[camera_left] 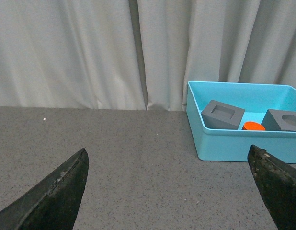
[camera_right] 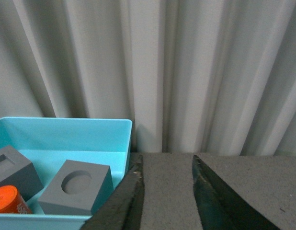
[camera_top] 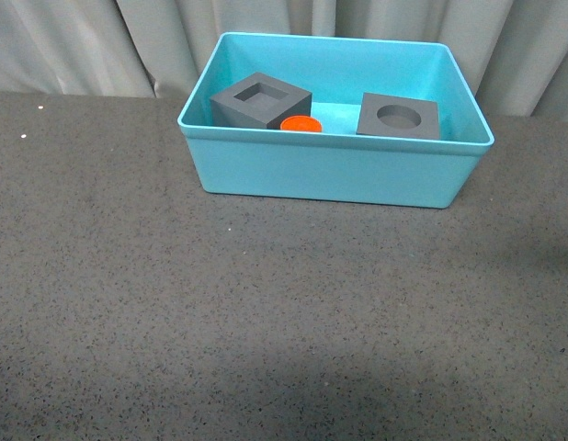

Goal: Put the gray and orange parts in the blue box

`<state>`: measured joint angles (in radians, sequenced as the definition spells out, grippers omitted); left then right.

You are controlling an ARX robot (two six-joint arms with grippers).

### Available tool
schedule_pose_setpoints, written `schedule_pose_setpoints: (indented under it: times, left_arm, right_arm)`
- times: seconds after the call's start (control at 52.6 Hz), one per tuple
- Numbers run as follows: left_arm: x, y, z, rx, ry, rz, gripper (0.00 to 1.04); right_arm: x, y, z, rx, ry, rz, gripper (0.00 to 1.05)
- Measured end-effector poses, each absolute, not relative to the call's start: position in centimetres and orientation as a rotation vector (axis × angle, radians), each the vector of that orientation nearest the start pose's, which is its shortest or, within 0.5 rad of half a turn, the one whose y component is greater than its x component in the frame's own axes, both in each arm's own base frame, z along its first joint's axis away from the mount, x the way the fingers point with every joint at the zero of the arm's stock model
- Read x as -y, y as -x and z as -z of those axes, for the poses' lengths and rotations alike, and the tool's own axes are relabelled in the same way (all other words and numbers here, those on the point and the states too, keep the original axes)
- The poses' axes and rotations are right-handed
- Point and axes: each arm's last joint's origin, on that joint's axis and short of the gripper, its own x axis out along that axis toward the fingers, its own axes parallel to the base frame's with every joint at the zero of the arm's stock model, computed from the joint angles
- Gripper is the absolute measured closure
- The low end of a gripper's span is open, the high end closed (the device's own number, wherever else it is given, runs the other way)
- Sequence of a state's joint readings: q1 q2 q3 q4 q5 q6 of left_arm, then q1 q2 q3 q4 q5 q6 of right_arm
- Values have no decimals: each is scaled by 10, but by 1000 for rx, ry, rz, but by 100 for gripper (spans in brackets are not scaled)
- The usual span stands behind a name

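Note:
The blue box (camera_top: 330, 170) stands at the back of the dark table. Inside it sit the gray cube with a square recess (camera_top: 259, 99), the gray cube with a round recess (camera_top: 399, 117) and, between them, the orange cylinder (camera_top: 301, 124), only its top showing. The left wrist view shows the box (camera_left: 234, 143) with all three parts inside. My left gripper (camera_left: 169, 160) is open and empty over bare table, left of the box. My right gripper (camera_right: 167, 160) is closing and empty, just right of the box (camera_right: 66, 136), which holds the round-recess cube (camera_right: 76, 188) and the cylinder (camera_right: 9, 200).
A gray pleated curtain (camera_top: 100, 41) hangs behind the table. The dark speckled tabletop (camera_top: 266, 312) stretches in front of the box. Neither arm shows in the front view.

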<state>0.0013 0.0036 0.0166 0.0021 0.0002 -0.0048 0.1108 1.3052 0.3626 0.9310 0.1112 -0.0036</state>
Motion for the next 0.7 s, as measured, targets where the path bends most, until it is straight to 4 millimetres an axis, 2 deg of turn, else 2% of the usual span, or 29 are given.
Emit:
schedule_pose_setpoints:
  times: [0.19,0.342,0.457,0.704]
  left_arm:
    - [0,-97,-169,15,5,-1,7]
    - [0,-97,-169,15,5,-1,7]
    - [0,-97,-169,15,5,-1,7]
    - [0,-97,-169,15,5,-1,7]
  right_arm:
    - [-16,-212,-186,-9,7,0,105]
    - [-12,-197,-181,-10,4,-2,104]
    - [-1,-180,-176,-14,3,4,104]
    - [0,-157,-164,-10,4,0,104]
